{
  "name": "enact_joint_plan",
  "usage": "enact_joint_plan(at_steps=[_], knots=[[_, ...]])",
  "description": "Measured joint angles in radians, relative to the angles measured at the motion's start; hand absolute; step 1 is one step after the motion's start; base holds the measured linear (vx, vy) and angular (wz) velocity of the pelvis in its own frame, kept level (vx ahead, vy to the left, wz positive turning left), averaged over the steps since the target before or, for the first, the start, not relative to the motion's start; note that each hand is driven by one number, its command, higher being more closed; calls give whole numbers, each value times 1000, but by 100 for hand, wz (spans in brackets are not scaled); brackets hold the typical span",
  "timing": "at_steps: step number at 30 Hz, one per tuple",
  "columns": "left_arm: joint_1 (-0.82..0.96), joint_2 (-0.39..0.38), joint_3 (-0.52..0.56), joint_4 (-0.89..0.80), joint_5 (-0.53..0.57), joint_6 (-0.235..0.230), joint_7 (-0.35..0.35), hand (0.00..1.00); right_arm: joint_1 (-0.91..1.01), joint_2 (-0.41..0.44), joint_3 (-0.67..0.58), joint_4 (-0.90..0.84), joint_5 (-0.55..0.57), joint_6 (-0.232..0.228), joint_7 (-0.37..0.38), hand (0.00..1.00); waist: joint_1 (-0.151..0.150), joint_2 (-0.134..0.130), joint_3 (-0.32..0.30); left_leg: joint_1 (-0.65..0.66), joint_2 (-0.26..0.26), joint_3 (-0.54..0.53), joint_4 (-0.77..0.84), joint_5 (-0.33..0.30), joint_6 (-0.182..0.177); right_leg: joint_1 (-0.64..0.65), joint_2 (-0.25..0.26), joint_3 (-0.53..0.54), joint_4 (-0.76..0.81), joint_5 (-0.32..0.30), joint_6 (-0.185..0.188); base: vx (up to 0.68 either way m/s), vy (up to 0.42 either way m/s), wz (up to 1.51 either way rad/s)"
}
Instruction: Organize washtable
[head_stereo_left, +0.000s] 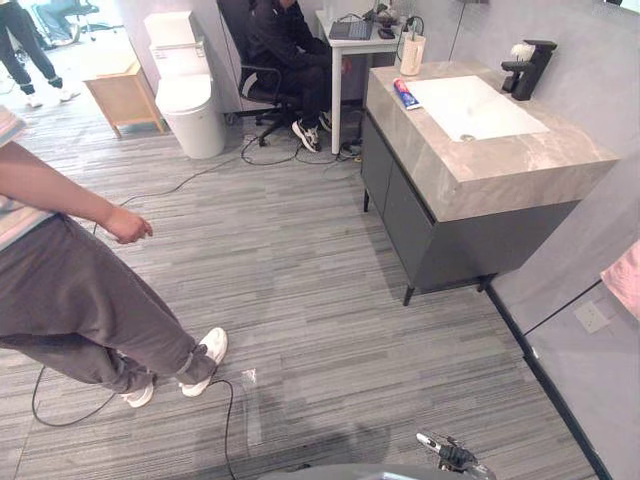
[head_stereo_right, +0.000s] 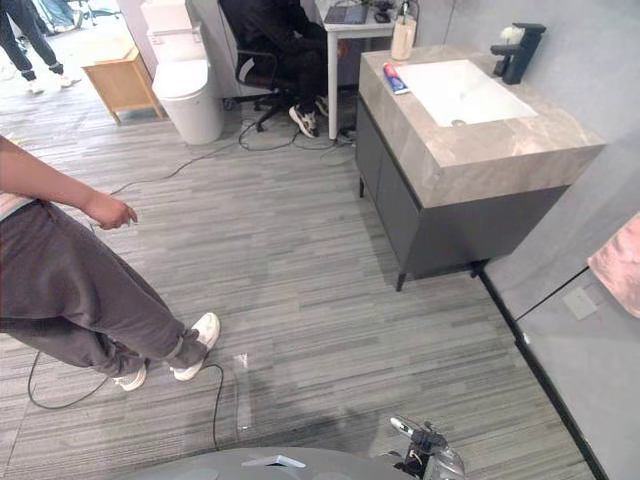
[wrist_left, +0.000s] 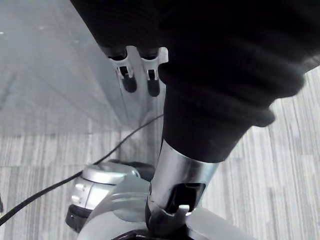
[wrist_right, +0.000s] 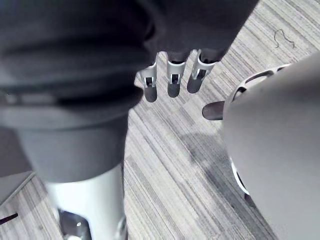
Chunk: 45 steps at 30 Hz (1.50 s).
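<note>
The head views looked down across a striped grey floor to the washtable (head_stereo_left: 500, 160), a dark cabinet with a pale stone top standing against the wall ahead and to the right, well apart from both hands. A white sink (head_stereo_left: 475, 105) was set into the top, with a black faucet (head_stereo_left: 527, 68) at its far right edge. A red, white and blue tube (head_stereo_left: 405, 94) lay flat just beside the basin's left rim, its print too small to read. A pale cup (head_stereo_left: 411, 52) stood upright at the far left corner of the top. A pink towel (head_stereo_left: 625, 278) hung at the right edge, above a wall socket (head_stereo_left: 592, 316). Farther back were a white toilet (head_stereo_left: 190, 95), a wooden stand (head_stereo_left: 125, 95) and a seated person (head_stereo_left: 285, 50) at a white desk (head_stereo_left: 345, 48) with a laptop (head_stereo_left: 350, 30). A standing person (head_stereo_left: 70, 290) in grey trousers and white shoes filled the left side. The wrist views, by contrast, faced the floor from close up. The left hand (wrist_left: 150, 75) hung with its fingers straight and side by side, holding nothing. The right hand (wrist_right: 173, 77) did the same, fingers relaxed and empty.
</note>
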Motion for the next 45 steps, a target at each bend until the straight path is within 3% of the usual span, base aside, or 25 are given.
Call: enact_joint_plan(at_steps=[6, 9, 10, 12, 14, 18, 20, 21, 22, 24, 25, 26, 27, 28, 30, 33, 34, 35, 36, 37, 38, 39, 41, 43, 45], knots=[[-5, 1, -1, -8, -20, -2, 1, 0, -32, 4, 61, 5, 1, -1, 1, 0, 17, -23, 5, -37, -16, -13, 3, -3, 4, -21, -12, -6, -15, -20, 27, 16, 17, 13], [-2, 16, -1, -50, -51, -10, -42, 0, -20, 12, 14, 3, 28, 0, -9, 0, 28, -54, 17, -122, -78, -66, 186, -98, 48, -19, -101, -70, 92, -109, 147, 128, 75, 86], [7, 10, -11, -83, -57, -11, -64, 0, -1, 23, -4, -6, 83, -3, -20, 0, 41, -59, 16, -150, -83, -80, 298, -165, 58, -19, -123, -84, 207, -107, 155, 178, 90, 89], [12, 4, -5, -86, -57, -15, -29, 0, 13, 37, -13, -45, 157, -24, -29, 0, 38, -46, 22, -145, -59, -138, 392, -244, 80, -142, -139, -9, 559, -73, 91, 151, 75, 68], [9, 12, -3, -86, -55, -16, 0, 0, -19, 45, -22, -44, 197, -44, -30, 0, 42, -49, 40, -99, -23, -149, 391, -279, 93, -271, -106, 52, 722, -161, 69, 169, -60, 6], [1, 39, -11, -48, -42, -9, -8, 0, -2, 46, -136, -32, 197, -45, -40, 0, 22, -50, 55, 16, 23, -177, 294, -324, 92, -385, -1, -64, 400, -152, 21, 334, -154, 13], [-1, 45, -26, -47, -23, 2, -11, 0, 9, 43, -205, 2, 197, -39, -41, 0, -4, -46, 80, 72, 26, -216, 257, -358, 92, -399, 34, -49, 228, -27, -2, 386, -271, 65], [-2, 44, -49, -44, 5, 12, -11, 0, 23, 39, -260, 6, 201, -28, -41, 0, -32, -31, 77, 99, 56, -257, 236, -380, 89, -399, 60, -22, 259, 61, -54, 537, -337, 68], [-5, 38, -59, -32, 5, 13, -10, 0, 28, 34, -298, 6, 197, -27, -39, 0, -30, 11, 70, 119, 95, -257, 237, -365, 60, -414, 83, -29, 335, -19, -90, 641, -363, 50], [-5, 34, -62, -36, 4, 13, -8, 0, 20, 36, -347, 7, 197, -27, -35, 0, -25, 17, 75, 117, 104, -247, 291, -313, -8, -416, 75, -30, 432, -62, -129, 548, -317, 19], [-9, 19, -52, -37, 2, 19, -9, 0, 28, 33, -357, -6, 197, -26, -34, 0, -48, 28, 88, 84, 88, -245, 481, -252, -60, -432, 74, -30, 556, -112, -132, 388, -243, 42], [-5, 15, -40, -39, 0, 17, -12, 0, 46, 39, -359, -14, 198, -27, -32, 0, -50, 37, 72, 22, 88, -240, 634, -228, -101, -394, 115, -17, 451, -133, -111, 192, -164, 54], [2, 15, -24, -62, -10, 8, -16, 0, 54, 53, -340, -22, 200, -28, -32, 0, -46, 25, 72, -68, 68, -214, 845, -122, -169, -321, 141, -14, 322, -97, -149, 133, 34, 10], [-1, -21, 8, -83, -25, -3, -12, 0, 57, 31, -302, -41, 218, -26, -37, 0, -21, 63, 84, -164, 113, -170, 1105, -77, -181, -241, 190, -5, 295, -122, -164, 208, 69, -10], [-8, -15, 40, -126, -55, -21, -8, 0, 6, 37, -205, -55, 216, -29, -41, 0, 7, 45, 109, -342, 142, -39, 1320, -167, -52, -107, 209, 30, 234, -179, -169, 373, -21, -33], [-8, -13, 33, -138, -58, -32, -10, 0, -75, 47, -107, -55, 215, -33, -46, 0, 63, -8, 121, -523, 144, 58, 1159, -252, -25, 32, 179, 96, 114, -187, -141, 154, -40, -66], [-6, -35, 52, -137, -69, -41, -3, 0, -115, 62, -92, -68, 215, -42, -47, 0, 73, -10, 126, -562, 144, 69, 939, -252, -28, 84, 156, 113, 83, -198, -103, -225, 127, -54], [0, -41, 57, -133, -74, -41, -2, 0, -125, 70, -78, -107, 215, -53, -51, 0, 72, -11, 124, -560, 145, 72, 639, -197, -49, 128, 134, 120, 47, -228, -74, -199, 160, -46], [1, -48, 62, -128, -74, -41, -2, 0, -126, 72, -69, -127, 214, -58, -52, 0, 74, -5, 123, -563, 147, 78, 538, -103, -51, 156, 121, 129, 36, -245, -61, 185, 197, -33], [2, -54, 87, -121, -72, -39, -3, 0, -126, 84, -49, -131, 204, -70, -54, 0, 91, -16, 104, -547, 115, 121, 543, -39, -11, 182, 85, 149, 33, -267, -66, 449, 132, -19], [0, -49, 91, -112, -72, -41, -2, 0, -125, 88, -39, -122, 195, -70, -54, 0, 87, -28, 90, -557, 100, 128, 563, -74, -5, 177, 68, 159, 41, -253, -79, 812, 164, -11], [-10, -55, 110, -108, -73, -43, 0, 0, -132, 89, -35, -120, 193, -67, -51, 0, 84, -26, 86, -559, 82, 133, 601, -112, 34, 160, 52, 200, 87, -208, -85, 875, 172, 5], [-15, -50, 130, -104, -74, -36, -2, 0, -118, 91, -39, -121, 185, -66, -44, 0, 85, -40, 86, -491, 45, 164, 629, -168, 94, 126, 4, 273, 265, -151, -12, 809, 188, -6], [-28, -39, 117, -97, -74, -32, 1, 0, -85, 93, -47, -121, 168, -66, -33, 0, 67, -45, 106, -286, -4, 182, 544, -240, 101, -74, -36, 345, 847, 54, 41, 533, 84, -6], [-53, -40, 107, -101, -74, -24, 2, 0, -41, 93, -43, -120, 145, -60, -24, 0, 49, -33, 118, -159, -12, 172, 482, -250, 105, -175, -23, 319, 1079, 28, 25, 178, -18, 17]])
